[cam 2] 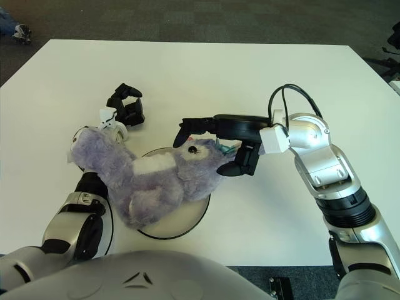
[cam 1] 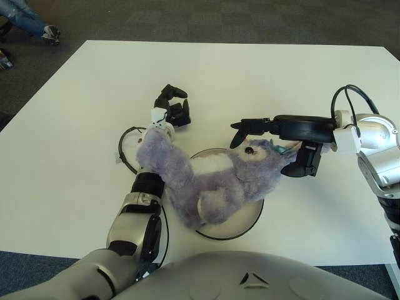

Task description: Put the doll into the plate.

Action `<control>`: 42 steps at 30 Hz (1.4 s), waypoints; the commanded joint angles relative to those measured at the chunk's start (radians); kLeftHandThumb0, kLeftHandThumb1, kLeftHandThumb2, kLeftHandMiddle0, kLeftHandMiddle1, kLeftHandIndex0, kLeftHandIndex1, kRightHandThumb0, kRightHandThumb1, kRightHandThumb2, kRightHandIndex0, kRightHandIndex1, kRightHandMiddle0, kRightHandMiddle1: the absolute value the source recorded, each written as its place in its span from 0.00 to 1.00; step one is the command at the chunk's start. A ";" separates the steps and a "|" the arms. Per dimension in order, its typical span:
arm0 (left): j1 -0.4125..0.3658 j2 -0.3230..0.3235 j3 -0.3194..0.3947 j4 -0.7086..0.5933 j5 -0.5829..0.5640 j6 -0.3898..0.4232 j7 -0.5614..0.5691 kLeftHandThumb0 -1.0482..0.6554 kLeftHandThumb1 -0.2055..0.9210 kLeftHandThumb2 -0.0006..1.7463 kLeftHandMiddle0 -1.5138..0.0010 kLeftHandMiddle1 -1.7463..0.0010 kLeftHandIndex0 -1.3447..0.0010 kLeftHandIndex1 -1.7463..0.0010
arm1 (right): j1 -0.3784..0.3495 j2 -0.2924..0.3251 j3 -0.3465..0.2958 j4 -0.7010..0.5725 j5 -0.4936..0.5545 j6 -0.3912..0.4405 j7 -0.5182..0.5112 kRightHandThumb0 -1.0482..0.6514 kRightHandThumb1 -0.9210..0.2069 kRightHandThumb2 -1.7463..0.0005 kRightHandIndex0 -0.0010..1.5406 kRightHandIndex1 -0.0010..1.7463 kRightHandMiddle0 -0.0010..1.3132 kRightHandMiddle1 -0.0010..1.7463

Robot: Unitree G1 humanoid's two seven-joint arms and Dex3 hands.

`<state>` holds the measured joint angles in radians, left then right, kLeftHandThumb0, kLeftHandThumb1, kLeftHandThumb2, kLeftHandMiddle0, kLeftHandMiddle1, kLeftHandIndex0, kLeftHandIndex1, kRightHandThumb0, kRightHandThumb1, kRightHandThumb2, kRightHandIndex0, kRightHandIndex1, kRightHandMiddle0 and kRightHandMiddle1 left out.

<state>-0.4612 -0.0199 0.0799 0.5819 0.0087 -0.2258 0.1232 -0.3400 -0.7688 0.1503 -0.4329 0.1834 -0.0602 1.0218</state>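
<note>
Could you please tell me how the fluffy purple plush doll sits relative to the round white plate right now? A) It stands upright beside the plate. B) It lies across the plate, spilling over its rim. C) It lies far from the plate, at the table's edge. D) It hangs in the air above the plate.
B: the fluffy purple plush doll lies on its side over the round white plate, its ends overhanging the rim.
</note>
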 commanded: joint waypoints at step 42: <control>0.039 0.012 -0.018 -0.021 0.030 0.020 -0.006 0.34 0.46 0.75 0.24 0.00 0.55 0.00 | 0.025 0.037 -0.220 0.129 -0.146 -0.057 -0.283 0.32 0.52 0.42 0.11 0.08 0.00 0.51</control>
<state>-0.4437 -0.0150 0.0641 0.5562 0.0377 -0.2173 0.1201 -0.3360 -0.7758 -0.0487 -0.3524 0.0624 -0.0701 0.8047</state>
